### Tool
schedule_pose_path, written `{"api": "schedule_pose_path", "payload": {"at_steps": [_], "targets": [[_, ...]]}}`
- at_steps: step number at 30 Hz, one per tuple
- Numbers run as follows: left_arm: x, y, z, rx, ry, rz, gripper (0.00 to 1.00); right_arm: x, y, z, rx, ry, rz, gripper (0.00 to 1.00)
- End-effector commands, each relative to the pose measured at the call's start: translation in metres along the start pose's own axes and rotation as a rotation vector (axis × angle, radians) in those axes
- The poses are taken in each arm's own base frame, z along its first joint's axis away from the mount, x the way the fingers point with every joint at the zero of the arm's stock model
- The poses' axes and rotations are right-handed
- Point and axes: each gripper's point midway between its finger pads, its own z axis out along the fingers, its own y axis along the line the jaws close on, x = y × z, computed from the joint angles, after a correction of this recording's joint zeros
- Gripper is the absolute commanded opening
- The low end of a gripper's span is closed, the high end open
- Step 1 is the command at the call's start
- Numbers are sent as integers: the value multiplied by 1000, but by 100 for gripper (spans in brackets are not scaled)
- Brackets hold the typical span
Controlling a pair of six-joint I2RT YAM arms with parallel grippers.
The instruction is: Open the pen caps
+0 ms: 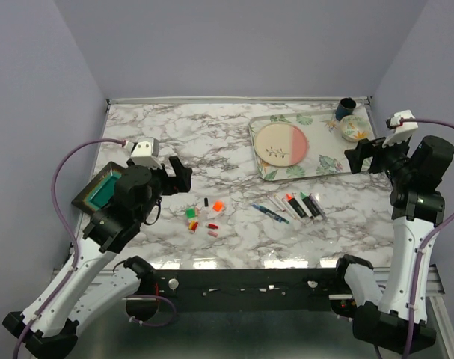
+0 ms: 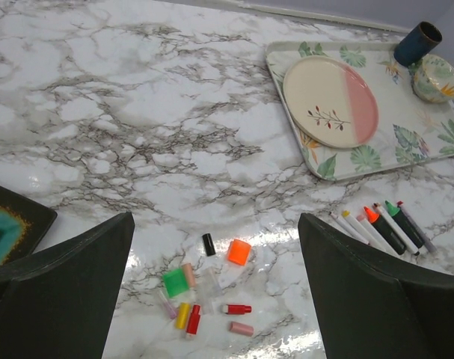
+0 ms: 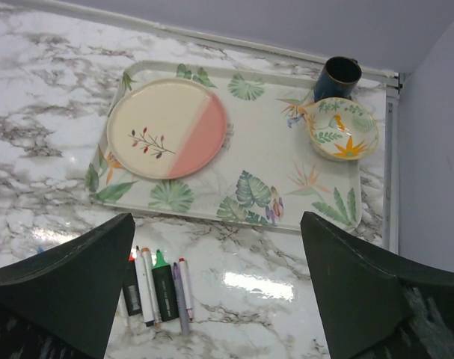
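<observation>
Marble-patterned table (image 1: pixel 212 127), contents from left to right.

1. Dark square dish (image 1: pixel 92 193) with a teal centre, at the left edge and partly under the left arm.
2. Left gripper (image 1: pixel 180 173), raised above the table just left of the caps. Its fingers (image 2: pixel 69 284) are spread wide and hold nothing.
3. The pen caps (image 2: pixel 204 288), a loose cluster on the near middle of the table, all lying free of any pen:
   - black cap (image 2: pixel 209 244) and orange cap (image 2: pixel 239 251) on the far side
   - green cap (image 2: pixel 175 282) with a peach cap (image 2: pixel 188 274) touching it
   - yellow cap (image 2: pixel 182 315) and red cap (image 2: pixel 194 319) side by side at the near edge
   - a second red cap (image 2: pixel 237 308) and a pink cap (image 2: pixel 241 328) to their right
4. Pens (image 1: pixel 290 207), a row right of the caps and well apart from them. The row has slim pale bodies and thick black highlighters with bare orange and green tips.
5. Leaf-printed tray (image 3: pixel 249 191) at far right, beyond the pens. It carries a cream-and-pink plate (image 3: pixel 167 129), a dark mug (image 3: pixel 339 77) and a floral bowl (image 3: pixel 342 129).
6. Right gripper (image 1: pixel 363 155), raised over the tray's right end. Its fingers (image 3: pixel 69 292) are spread wide with nothing between them.
</observation>
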Motion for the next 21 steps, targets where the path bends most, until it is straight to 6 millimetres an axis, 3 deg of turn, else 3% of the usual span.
{"api": "schedule_pose_path", "payload": {"at_steps": [1, 8, 21], "targets": [[-15, 8, -9, -48, 10, 87, 99, -24, -8, -12, 87, -58, 88, 100], [-29, 9, -11, -73, 9, 128, 99, -39, -16, -24, 187, -109, 231, 100], [-37, 2, -9, -63, 27, 129, 99, -42, -17, -37, 227, -118, 203, 100]]}}
